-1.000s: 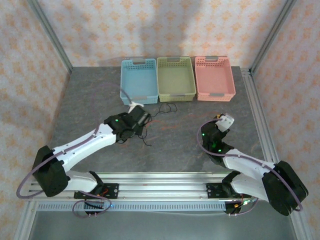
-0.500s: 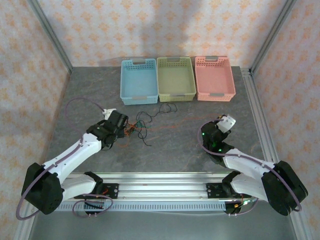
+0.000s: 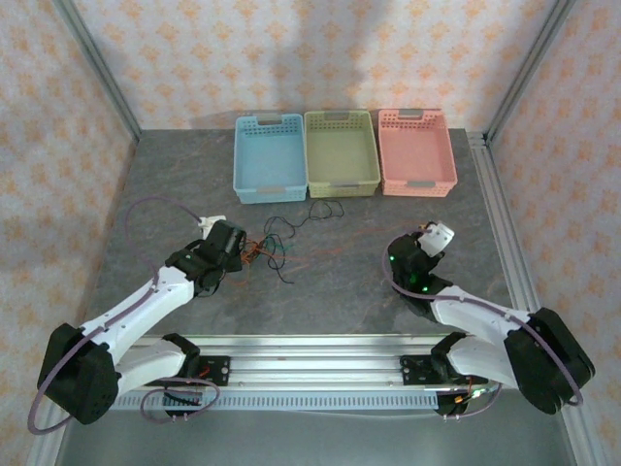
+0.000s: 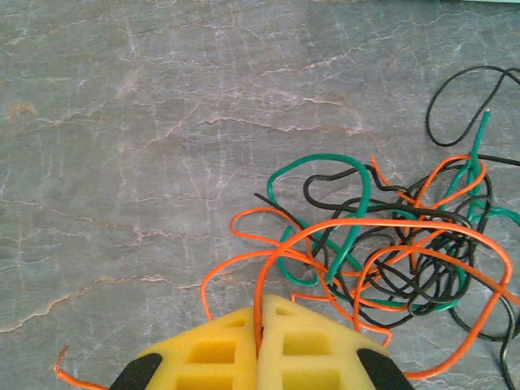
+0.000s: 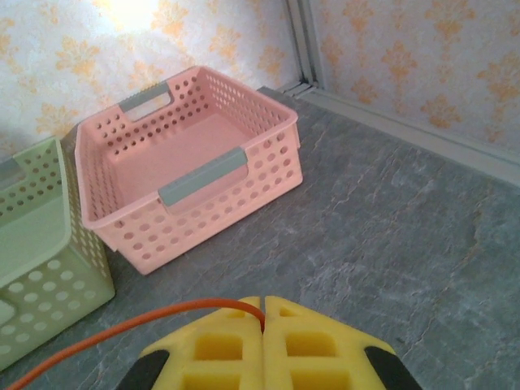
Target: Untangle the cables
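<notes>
Cables point(image 4: 390, 252) — up close, left hand point(image 4: 258, 333) and right hand point(image 5: 264, 321) each pinch orange wire point(image 5: 203, 304).

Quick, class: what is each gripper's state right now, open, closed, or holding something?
Left gripper: closed, pinching the looped orange cable from the tangle.
Right gripper: closed, holding an orange cable end.

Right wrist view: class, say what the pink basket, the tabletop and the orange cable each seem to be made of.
Pink basket: probably moulded plastic, matte, regular punched holes. Tabletop: grey veined stone or a printed laminate, unclear which. Orange cable: likely plastic-sheathed wire, smooth, bending freely.
</notes>
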Action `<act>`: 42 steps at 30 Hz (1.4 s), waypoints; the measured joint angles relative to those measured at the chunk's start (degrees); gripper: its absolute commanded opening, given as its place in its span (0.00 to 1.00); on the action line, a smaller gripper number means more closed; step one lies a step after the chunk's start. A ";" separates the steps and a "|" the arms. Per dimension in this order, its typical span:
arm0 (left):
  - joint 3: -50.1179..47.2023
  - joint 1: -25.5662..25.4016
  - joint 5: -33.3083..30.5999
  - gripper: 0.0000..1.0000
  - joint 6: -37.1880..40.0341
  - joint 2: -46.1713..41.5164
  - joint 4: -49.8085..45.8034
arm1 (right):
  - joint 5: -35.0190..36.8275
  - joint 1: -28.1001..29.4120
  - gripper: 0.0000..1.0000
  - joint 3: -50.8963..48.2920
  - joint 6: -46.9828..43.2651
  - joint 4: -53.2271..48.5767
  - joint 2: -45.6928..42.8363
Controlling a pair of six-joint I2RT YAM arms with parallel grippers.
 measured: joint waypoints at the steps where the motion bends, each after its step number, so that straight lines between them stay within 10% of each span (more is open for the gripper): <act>1: 0.00 0.00 0.24 0.00 0.00 0.00 0.24 | -0.61 0.00 0.00 0.37 0.42 -0.26 0.96; 8: -0.15 -0.11 2.84 0.00 0.07 0.00 1.22 | -5.25 0.00 0.01 2.84 2.27 -1.14 7.74; 15: -0.28 -1.22 5.38 0.00 0.85 0.37 1.95 | -7.80 -0.13 0.43 4.72 2.49 -2.34 10.67; 22: -0.20 -1.42 8.81 0.00 1.11 -0.68 2.82 | -12.61 -0.74 0.54 4.87 -2.86 -1.27 10.23; 42: 24.28 -4.26 18.67 0.00 3.52 -3.98 -11.26 | -72.70 6.47 0.75 11.87 -31.34 9.70 15.58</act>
